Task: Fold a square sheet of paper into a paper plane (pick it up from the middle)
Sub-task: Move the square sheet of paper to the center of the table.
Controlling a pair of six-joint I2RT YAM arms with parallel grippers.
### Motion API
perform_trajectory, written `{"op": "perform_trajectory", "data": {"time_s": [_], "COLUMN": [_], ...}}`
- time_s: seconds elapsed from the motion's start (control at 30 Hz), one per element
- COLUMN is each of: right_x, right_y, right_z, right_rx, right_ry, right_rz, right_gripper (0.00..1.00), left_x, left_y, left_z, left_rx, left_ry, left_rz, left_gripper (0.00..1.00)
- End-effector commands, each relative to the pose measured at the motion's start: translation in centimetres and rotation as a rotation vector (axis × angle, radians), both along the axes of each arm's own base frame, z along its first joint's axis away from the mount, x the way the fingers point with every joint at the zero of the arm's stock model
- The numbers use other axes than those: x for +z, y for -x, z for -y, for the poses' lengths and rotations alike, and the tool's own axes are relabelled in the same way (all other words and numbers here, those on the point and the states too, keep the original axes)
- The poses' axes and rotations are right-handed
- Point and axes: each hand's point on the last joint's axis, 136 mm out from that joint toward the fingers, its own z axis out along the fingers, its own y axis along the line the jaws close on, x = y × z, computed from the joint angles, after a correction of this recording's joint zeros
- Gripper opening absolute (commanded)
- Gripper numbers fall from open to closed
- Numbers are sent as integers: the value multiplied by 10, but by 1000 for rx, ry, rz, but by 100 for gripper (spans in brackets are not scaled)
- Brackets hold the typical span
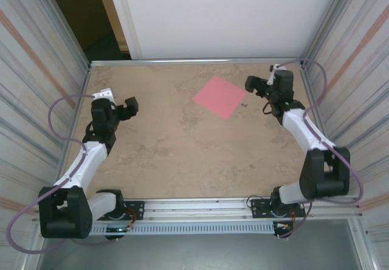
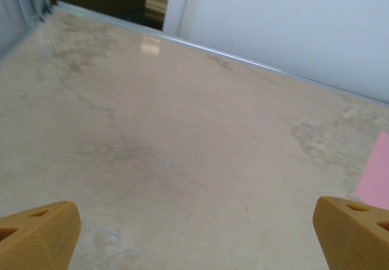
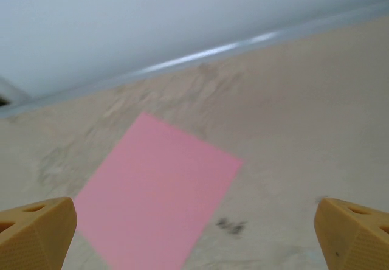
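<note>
Currently, the square sheet of paper [image 1: 220, 96] is lying flat and unfolded on the tabletop [image 1: 182, 154], in the upper right of the overhead frame. The right hand [image 1: 255, 86] is hovering just beside its right corner, spread wide, probably to reach the sheet's middle. The left hand [image 1: 126, 107], equally wide and holding nothing, is sitting well apart at centre left, leaving room.

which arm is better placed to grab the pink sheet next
Right. The right gripper hangs open just beside the square sheet of paper, which lies flat ahead of its fingers. The left gripper, also open, is far across the table from it.
</note>
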Motion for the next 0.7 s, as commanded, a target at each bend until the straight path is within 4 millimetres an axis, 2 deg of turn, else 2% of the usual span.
{"op": "perform_trajectory", "data": {"time_s": [0.0, 0.13, 0.27, 0.4, 0.67], "right_x": [-48, -72, -86, -98, -134], "right_y": [4, -8, -23, -38, -58], "right_z": [-52, -99, -140, -155, -163], "right_rx": [98, 134, 182, 168, 141], "right_ry": [-148, -150, -260, -284, -259], "right_rz": [-237, -287, -329, -366, -458], "right_gripper": [95, 96, 98, 99, 99], "left_x": [-25, -30, -31, -33, -46], "left_y": [8, 0, -5, -5, -3], "left_z": [26, 42, 54, 61, 65], "left_rx": [-73, -149, -218, -248, -260], "left_ry": [158, 209, 238, 253, 276], "left_rz": [-145, -170, -182, -194, -248], "left_gripper": [99, 99, 99, 99, 99]}}
